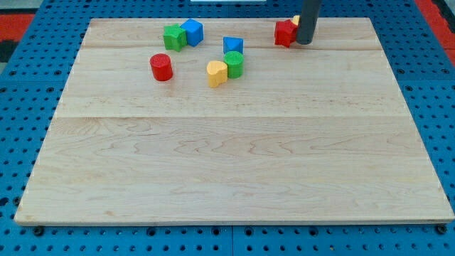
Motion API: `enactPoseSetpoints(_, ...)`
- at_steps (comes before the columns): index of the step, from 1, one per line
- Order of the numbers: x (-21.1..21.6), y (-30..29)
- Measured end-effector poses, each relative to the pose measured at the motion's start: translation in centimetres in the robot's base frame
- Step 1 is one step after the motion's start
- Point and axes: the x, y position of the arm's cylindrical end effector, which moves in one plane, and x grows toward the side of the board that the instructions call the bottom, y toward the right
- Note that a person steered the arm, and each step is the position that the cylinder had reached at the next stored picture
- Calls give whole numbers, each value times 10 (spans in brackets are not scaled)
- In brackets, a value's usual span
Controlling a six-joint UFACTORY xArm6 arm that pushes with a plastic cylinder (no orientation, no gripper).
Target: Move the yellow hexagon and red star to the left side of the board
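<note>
The red star (285,33) lies near the view's top edge, right of centre, on the wooden board (234,156). A small yellow corner, likely the yellow hexagon (295,20), shows just behind it, mostly hidden by the rod. My tip (304,42) stands on the board touching the red star's right side.
A green block (173,37) and a blue block (193,31) sit together at the top left of centre. A red cylinder (161,67) lies below them. A blue block (232,45), a green cylinder (234,64) and a yellow heart-like block (217,73) cluster at the top centre.
</note>
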Motion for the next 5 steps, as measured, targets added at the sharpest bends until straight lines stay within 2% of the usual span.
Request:
enactPoseSetpoints(1, -16, 65)
enactPoseSetpoints(2, -61, 66)
enactPoseSetpoints(3, -49, 31)
enactPoseSetpoints(4, 5, -2)
enactPoseSetpoints(5, 7, -21)
